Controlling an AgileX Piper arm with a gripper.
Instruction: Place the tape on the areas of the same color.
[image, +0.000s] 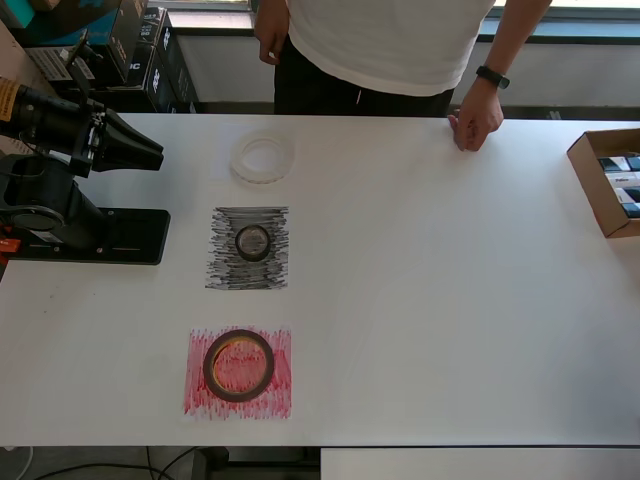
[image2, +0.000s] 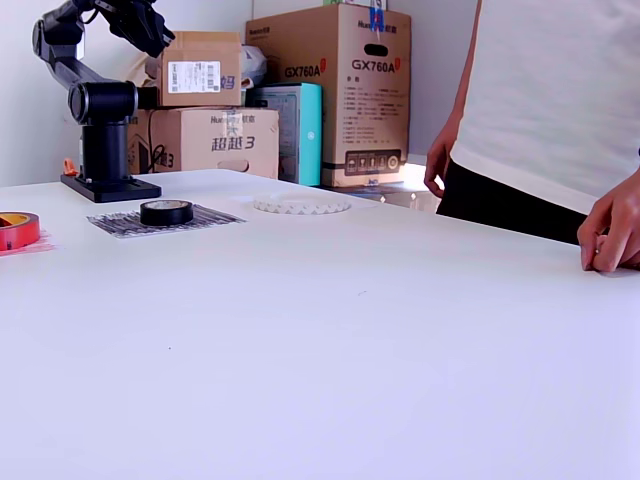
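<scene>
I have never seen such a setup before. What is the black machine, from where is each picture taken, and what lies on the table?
The black machine is a small robot arm bolted to a flat base on the white table. Its gripper, with two fingers, hangs in the air and holds nothing; whether it is open I cannot tell.

One picture looks straight down from above. The other is taken low, from the table's side.

Three tape rolls lie on the table. The small black roll sits on a black scribbled patch. The red-brown roll sits on a red scribbled patch. The white roll lies near the far edge; any white sheet under it is hard to see.

A person stands behind the table, one hand resting on it. A cardboard box sits at the overhead view's right.
</scene>
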